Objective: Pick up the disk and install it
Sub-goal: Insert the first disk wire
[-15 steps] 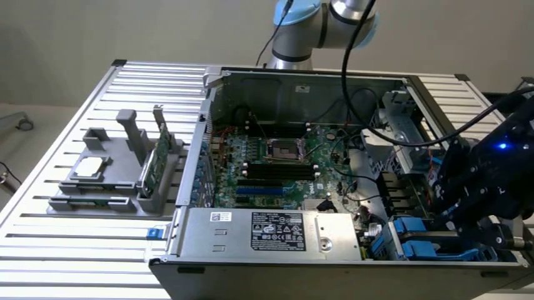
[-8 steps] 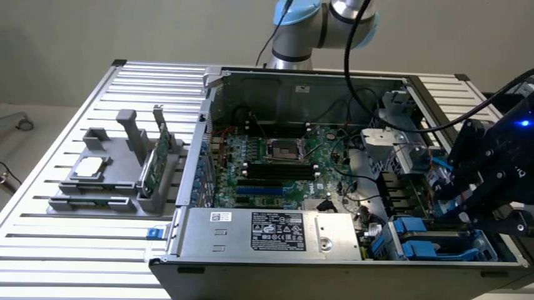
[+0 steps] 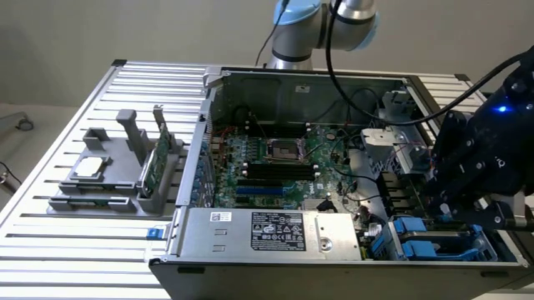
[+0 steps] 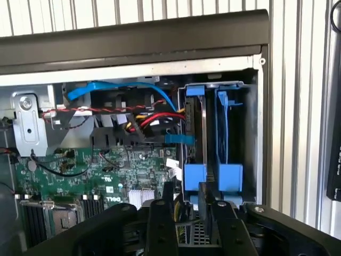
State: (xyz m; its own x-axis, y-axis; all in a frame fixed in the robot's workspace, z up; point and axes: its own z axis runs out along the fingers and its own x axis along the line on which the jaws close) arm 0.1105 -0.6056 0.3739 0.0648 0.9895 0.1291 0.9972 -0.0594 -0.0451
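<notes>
The disk (image 4: 203,138) stands on edge in the drive bay (image 4: 250,133) at the corner of the open computer case, its blue carrier tabs (image 4: 195,178) facing outward. A second blue carrier (image 4: 229,176) sits in the slot beside it. In the exterior view the bay with its blue carriers (image 3: 417,240) is at the case's near right corner. My gripper (image 3: 454,215) hangs just above it. In the wrist view my gripper (image 4: 187,213) is open, with a narrow gap and nothing between the black fingers (image 4: 161,224). It sits just short of the blue tabs.
The motherboard (image 3: 276,162) fills the case floor, with red, yellow and blue cables (image 4: 149,114) beside the bay. A silver power supply (image 3: 267,231) lies along the near wall. On the slatted table (image 3: 50,250), a grey fixture holds a square chip (image 3: 90,165) and a green card (image 3: 154,159).
</notes>
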